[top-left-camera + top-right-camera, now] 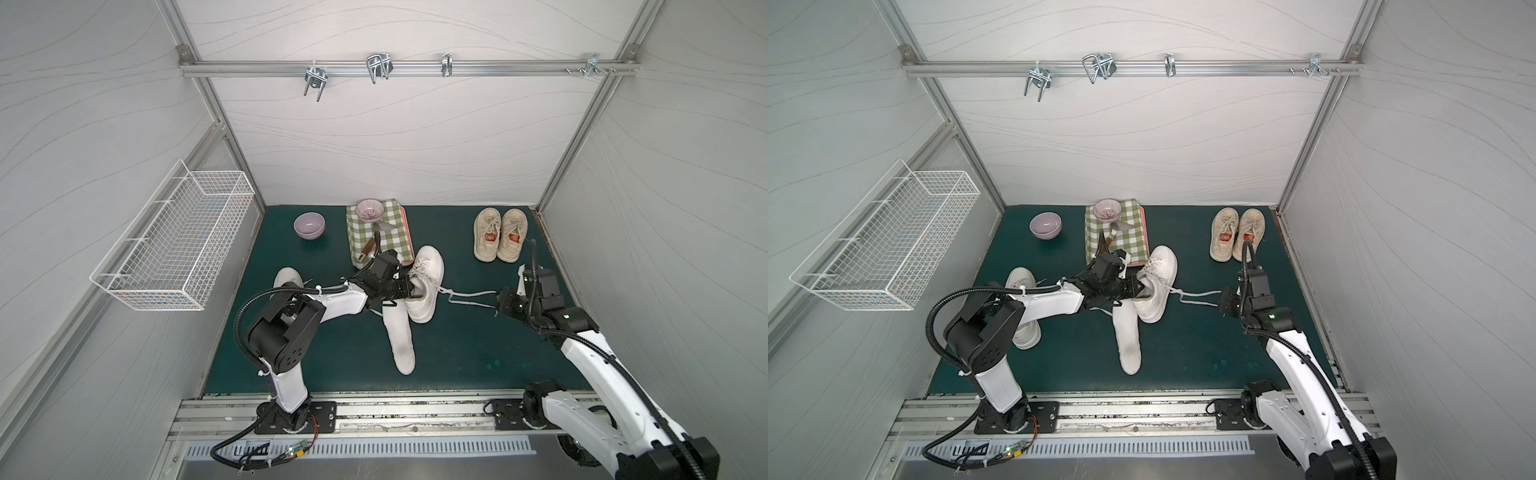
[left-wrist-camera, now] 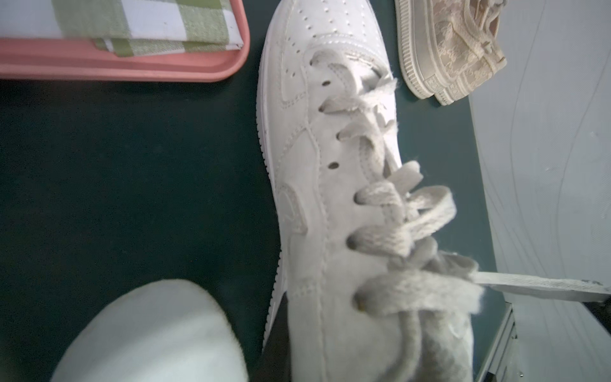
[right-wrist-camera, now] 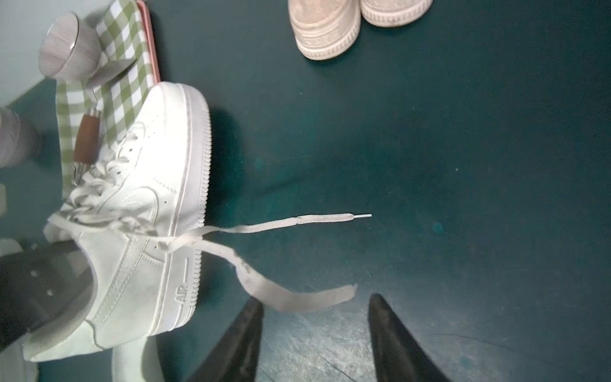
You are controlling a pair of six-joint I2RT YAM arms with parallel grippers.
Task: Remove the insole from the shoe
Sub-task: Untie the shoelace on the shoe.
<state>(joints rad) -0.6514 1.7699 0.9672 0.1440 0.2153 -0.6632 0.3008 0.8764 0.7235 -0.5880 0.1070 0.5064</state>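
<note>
Top views | 4 shoes (image 1: 426, 286) (image 1: 287, 276) (image 1: 487, 237) (image 1: 512, 237) | 1 insole (image 1: 401, 336) | left fingers (image 2: 277, 334) pinch shoe (image 2: 307, 198) | right fingers (image 3: 238, 340) wide

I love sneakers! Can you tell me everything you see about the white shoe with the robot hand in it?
The white shoe is a low sneaker that looks like leather, with little holes on the toe and a thick ribbed sole marked AIR. It sits on the green mat, toe beside the pink tray. Its frayed laces are untied and trail across the mat. The left gripper reaches into its heel opening, shut on the rim. The insole lies outside, by its heel.
</note>
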